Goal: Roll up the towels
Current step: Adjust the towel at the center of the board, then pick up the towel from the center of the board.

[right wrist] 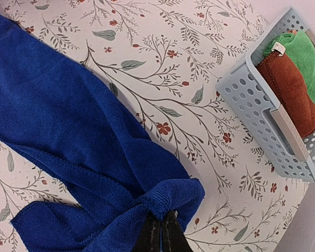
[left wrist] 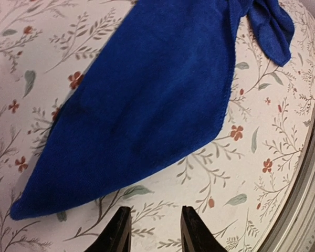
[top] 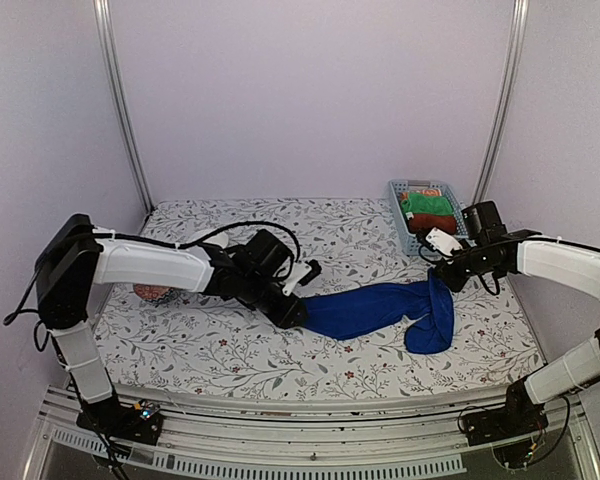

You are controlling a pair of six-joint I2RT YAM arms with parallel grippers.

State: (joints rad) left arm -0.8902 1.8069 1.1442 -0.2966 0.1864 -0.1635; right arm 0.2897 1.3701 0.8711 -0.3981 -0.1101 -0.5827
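Observation:
The blue towel (top: 375, 308) lies stretched across the middle of the table, its right end lifted and bunched. My right gripper (top: 441, 277) is shut on a fold of that end, seen as blue towel (right wrist: 84, 131) pinched at the gripper (right wrist: 163, 231). My left gripper (top: 293, 311) sits at the towel's left tip. In the left wrist view it (left wrist: 152, 228) stands open just short of the blue towel (left wrist: 147, 105), with only tablecloth between its fingers (left wrist: 118, 231). The brick-red towel (right wrist: 289, 94) lies rolled in the basket (right wrist: 252, 105).
The pale blue basket (top: 396, 214) stands at the back right, holding the red towel (top: 427, 221) and a green cloth (top: 425, 203). An orange patterned cloth (top: 153, 293) peeks out behind my left arm. The table's metal edge (left wrist: 304, 189) runs well away from the left gripper.

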